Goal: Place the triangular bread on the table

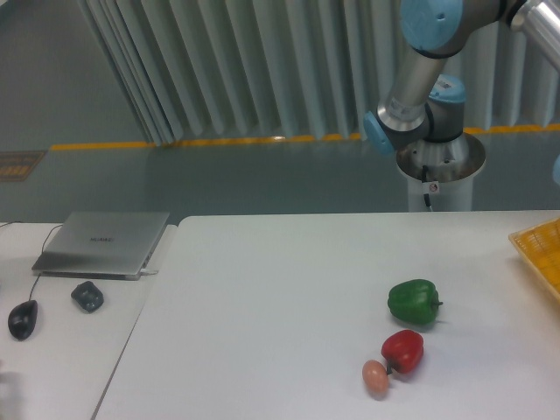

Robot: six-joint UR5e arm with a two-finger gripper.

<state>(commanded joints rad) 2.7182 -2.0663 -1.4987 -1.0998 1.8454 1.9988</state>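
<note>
Nearest the camera, on the white table [262, 332]: a small tan egg [375, 377] toward the lower right. Touching it at about 1 o'clock, a red bell pepper [403, 350]. Just beyond that, again near 1 o'clock and slightly apart, a green bell pepper [414, 301] with its stem pointing right. At the table's right edge, around 3 o'clock from the green pepper and well apart, the corner of a yellow basket [541, 252], cut off by the frame.

Off to the left, on the adjoining white desk [52, 350]: a black mouse [23, 319] with its cable running up, a small dark object [87, 296] at its 2 o'clock, and farther back a closed silver laptop [103, 242].

Behind the table, at 12 o'clock from the peppers: the robot arm's base [437, 162] and grey-and-blue joints [426, 66], rising out of the top right corner. Gripper out of frame, so no telling how far apart its fingers stand or whether anything sits between them. Triangular bread nowhere visible in this view; position cannot be told.

Farthest back: grey floor with a yellow line [219, 141] and pale vertical slats [219, 61].
</note>
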